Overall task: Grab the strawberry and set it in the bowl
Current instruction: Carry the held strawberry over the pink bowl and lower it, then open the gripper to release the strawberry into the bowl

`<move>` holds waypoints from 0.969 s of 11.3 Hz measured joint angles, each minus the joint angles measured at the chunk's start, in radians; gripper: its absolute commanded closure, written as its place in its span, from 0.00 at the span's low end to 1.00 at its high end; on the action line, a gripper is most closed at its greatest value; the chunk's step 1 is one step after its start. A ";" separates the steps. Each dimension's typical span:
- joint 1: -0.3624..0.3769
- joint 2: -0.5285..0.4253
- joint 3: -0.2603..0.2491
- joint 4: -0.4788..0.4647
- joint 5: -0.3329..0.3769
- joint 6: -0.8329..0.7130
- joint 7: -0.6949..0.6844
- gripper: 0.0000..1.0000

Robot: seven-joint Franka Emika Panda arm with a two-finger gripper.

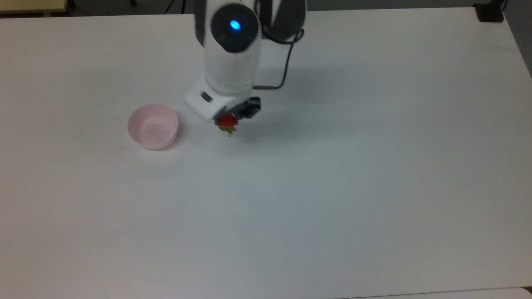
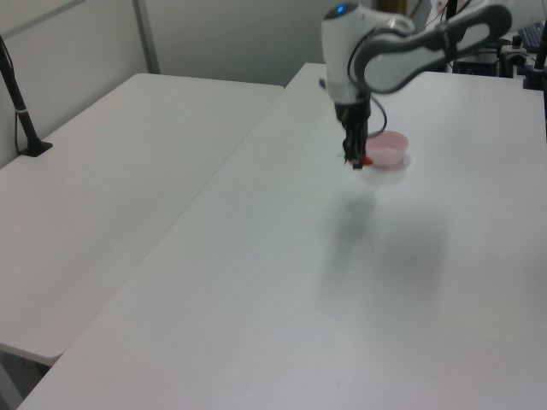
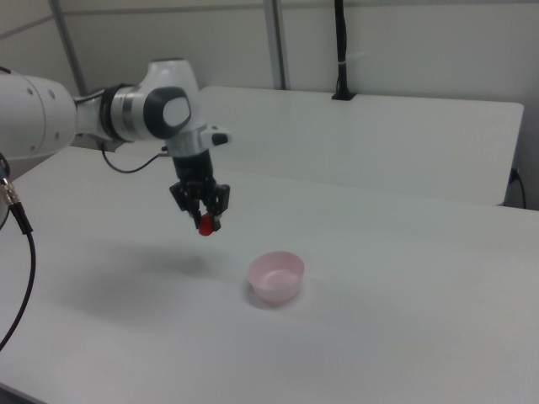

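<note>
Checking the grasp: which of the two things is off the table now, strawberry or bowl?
The strawberry, held in the gripper above the table; the bowl rests on it.

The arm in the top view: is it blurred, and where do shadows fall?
Top view: the arm is smeared, and a soft shadow lies on the table beside the gripper. Right view: a faint shadow lies below the strawberry.

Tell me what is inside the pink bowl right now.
Nothing: the bowl shows a bare pink bottom in the top view. The strawberry hangs in the gripper, above the table, on the top view's right of the bowl.
</note>
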 measured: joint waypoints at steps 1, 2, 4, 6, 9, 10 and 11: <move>-0.033 -0.023 -0.006 0.013 -0.001 -0.031 -0.030 0.79; -0.069 -0.036 -0.012 0.017 -0.001 -0.039 -0.066 0.79; -0.146 -0.040 -0.018 0.017 -0.002 -0.039 -0.148 0.77; -0.215 -0.033 -0.024 0.013 -0.002 -0.035 -0.206 0.74; -0.278 0.011 -0.025 -0.004 -0.002 0.049 -0.219 0.52; -0.282 0.031 -0.025 -0.008 -0.002 0.065 -0.219 0.27; -0.280 0.051 -0.025 -0.009 -0.002 0.080 -0.218 0.00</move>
